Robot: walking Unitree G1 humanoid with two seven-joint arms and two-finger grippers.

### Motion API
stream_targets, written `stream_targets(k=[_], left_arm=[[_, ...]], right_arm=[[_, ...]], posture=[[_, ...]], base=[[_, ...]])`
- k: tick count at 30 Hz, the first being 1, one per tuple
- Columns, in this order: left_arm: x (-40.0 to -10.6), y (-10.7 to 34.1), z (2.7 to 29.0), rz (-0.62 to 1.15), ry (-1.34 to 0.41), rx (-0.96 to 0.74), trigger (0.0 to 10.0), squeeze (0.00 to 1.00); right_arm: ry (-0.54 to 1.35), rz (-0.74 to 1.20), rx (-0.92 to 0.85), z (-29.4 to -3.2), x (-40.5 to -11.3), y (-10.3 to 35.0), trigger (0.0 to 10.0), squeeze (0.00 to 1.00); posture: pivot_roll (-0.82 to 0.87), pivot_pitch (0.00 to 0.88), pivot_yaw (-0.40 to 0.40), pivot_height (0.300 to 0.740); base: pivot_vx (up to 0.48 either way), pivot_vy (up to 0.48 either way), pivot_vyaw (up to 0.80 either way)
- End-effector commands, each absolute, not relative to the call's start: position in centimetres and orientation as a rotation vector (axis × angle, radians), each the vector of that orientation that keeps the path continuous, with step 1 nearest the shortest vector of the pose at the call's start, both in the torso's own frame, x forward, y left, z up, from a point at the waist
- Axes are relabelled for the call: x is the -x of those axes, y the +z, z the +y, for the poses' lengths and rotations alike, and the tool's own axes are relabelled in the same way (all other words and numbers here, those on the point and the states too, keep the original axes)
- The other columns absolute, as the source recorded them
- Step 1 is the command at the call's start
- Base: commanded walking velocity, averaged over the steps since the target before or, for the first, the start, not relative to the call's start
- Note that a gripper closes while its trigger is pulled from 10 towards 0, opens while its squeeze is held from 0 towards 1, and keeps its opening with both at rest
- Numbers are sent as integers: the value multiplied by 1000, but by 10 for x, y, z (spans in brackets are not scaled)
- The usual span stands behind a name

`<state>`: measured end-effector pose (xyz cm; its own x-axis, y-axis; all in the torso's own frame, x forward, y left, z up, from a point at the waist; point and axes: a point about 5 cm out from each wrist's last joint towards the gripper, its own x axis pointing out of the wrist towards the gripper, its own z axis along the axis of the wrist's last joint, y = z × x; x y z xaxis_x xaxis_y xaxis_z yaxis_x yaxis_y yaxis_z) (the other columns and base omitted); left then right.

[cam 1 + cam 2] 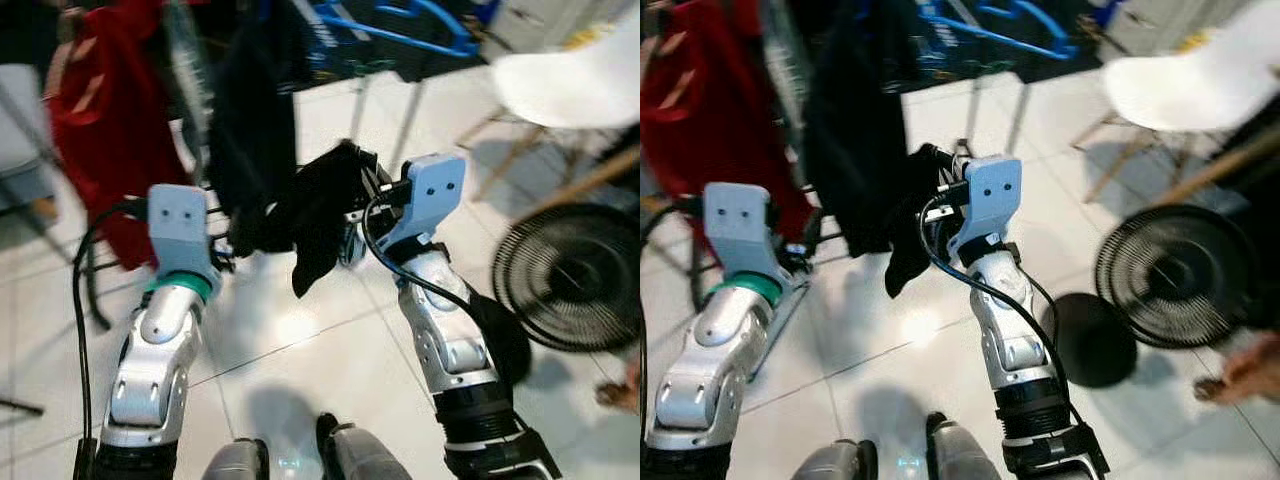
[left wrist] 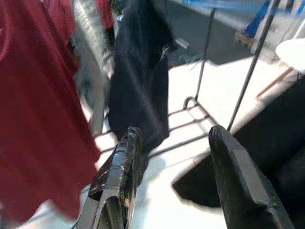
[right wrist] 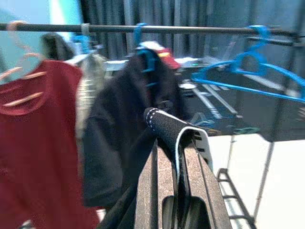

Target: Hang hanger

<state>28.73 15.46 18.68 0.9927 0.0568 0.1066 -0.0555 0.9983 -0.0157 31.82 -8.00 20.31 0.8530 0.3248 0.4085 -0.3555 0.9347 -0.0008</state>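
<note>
Before the clothes rail (image 3: 190, 29), right gripper (image 3: 174, 138) pinching black garment (image 1: 320, 215) (seemingly clamped tight)

The white tiled floor (image 1: 300, 350) and both silver arms are seen from above by the head views. The hanging black garment (image 3: 119, 133) is faced closely by both wrist views.

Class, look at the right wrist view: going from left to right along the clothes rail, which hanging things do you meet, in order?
Red garment → pale grey garment → black garment on a blue hanger → empty blue hanger. The right tool is shut on a black cloth in front.
</note>
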Motion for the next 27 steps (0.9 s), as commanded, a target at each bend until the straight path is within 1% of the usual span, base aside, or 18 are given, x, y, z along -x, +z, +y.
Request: stream_targets(k=[1, 2, 3, 4, 5, 6, 8, 9, 11, 14, 15, 20, 21, 22, 23, 24, 26, 27], left_arm=[[-288, 193, 157, -156, 107, 55, 10000, 0], [-288, 193, 157, -156, 107, 55, 10000, 0], [-290, 203, 156, -211, 116, 42, 10000, 0], [-290, 203, 156, -211, 116, 42, 10000, 0], [-295, 215, 154, -274, 101, -16, 10000, 0], [-295, 215, 154, -274, 101, -16, 10000, 0], [-302, 219, 154, -315, 75, -136, 10000, 0], [-302, 219, 154, -315, 75, -136, 10000, 0], [-306, 218, 156, -328, 73, -205, 10000, 0], [-307, 217, 157, -330, 75, -227, 10000, 0], [-308, 213, 158, -327, 61, -288, 10000, 0], [-308, 208, 158, -315, 34, -317, 10000, 0], [-305, 203, 157, -291, -10, -313, 10000, 0], [-305, 203, 157, -291, -10, -313, 10000, 0], [-301, 200, 155, -269, -61, -305, 10000, 0], [-301, 200, 155, -269, -61, -305, 10000, 0], [-299, 205, 156, -265, -102, -250, 10000, 0], [-299, 205, 156, -265, -102, -250, 10000, 0]], right_arm=[[357, -429, -71, -81, -318, 203, 10000, 0], [357, -429, -71, -81, -318, 203, 10000, 0], [352, -458, -58, -82, -318, 207, 10000, 0], [352, -458, -58, -82, -318, 207, 10000, 0], [338, -500, -43, -84, -318, 214, 10000, 0], [338, -500, -43, -84, -318, 214, 10000, 0], [324, -532, -11, -88, -318, 219, 10000, 0], [324, -532, -11, -88, -318, 219, 10000, 0], [317, -540, 1, -90, -319, 220, 10000, 0], [313, -539, -3, -91, -319, 219, 10000, 0], [304, -523, -5, -93, -319, 214, 10000, 0], [299, -506, -6, -95, -319, 209, 10000, 0], [297, -487, -2, -97, -318, 202, 10000, 0], [297, -487, -2, -97, -318, 202, 10000, 0], [289, -468, -8, -101, -318, 198, 10000, 0], [289, -468, -8, -101, -318, 198, 10000, 0], [234, -429, -13, -124, -320, 191, 10000, 0], [234, -429, -13, -124, -320, 191, 10000, 0]], posture=[[19, 95, 34, 740], [19, 95, 34, 740], [19, 94, 29, 740], [19, 94, 29, 740], [18, 91, 30, 740], [18, 91, 30, 740], [14, 96, 36, 740], [14, 96, 36, 740], [7, 92, 45, 740], [6, 95, 49, 740], [5, 95, 51, 740], [5, 92, 53, 740], [9, 88, 56, 740], [9, 88, 56, 740], [9, 80, 58, 740], [9, 80, 58, 740], [9, 77, 50, 740], [9, 77, 50, 740]], base=[[0, 0, -800], [0, 0, -800], [0, 0, -800], [0, 0, -800], [0, 0, -800], [0, 0, -800], [0, 0, -800], [0, 0, -800], [0, 0, -800], [0, 0, -800], [0, 0, -800], [0, 0, -800], [0, 0, -800], [0, 0, -800], [0, 0, -800], [0, 0, -800], [0, 0, -800], [0, 0, -800]])
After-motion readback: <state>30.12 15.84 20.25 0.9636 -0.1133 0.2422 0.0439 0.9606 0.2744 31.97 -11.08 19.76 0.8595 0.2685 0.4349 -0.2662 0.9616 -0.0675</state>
